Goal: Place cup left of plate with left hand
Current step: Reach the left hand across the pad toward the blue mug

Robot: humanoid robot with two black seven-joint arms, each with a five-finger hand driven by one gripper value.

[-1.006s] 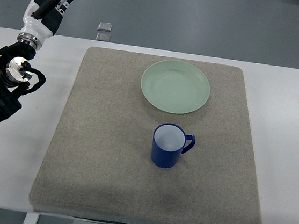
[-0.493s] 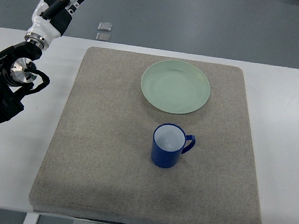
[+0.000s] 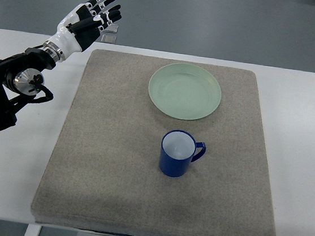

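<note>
Left robot hand [image 3: 88,16] was released, fingers spread, holding nothing, hovering past the mat's [image 3: 112,164] far-left corner. Cup [image 3: 177,153] sat upright on the mat just in front of the plate [image 3: 185,91], handle pointing right. Best bet: approach from the cup's left, wrap the body, avoid the handle.
</note>
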